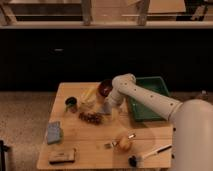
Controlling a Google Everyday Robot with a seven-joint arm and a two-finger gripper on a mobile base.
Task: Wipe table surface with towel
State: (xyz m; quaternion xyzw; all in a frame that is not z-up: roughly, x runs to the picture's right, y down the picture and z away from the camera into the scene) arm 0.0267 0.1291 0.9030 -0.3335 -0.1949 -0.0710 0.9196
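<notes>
The towel [53,132] is a folded blue-grey cloth lying near the left edge of the wooden table [90,147]. My gripper [105,108] hangs low over the middle of the table, at the end of the white arm [145,97] that reaches in from the right. It is well to the right of the towel and not touching it, just right of a dark cluster of grapes [91,117].
A dark cup [71,103], a banana [90,94] and a dark red bowl [105,88] stand at the back. A green tray [150,100] is at the right. An orange [124,144], a fork [114,144], a brush [148,154] and a brown block [62,156] lie near the front.
</notes>
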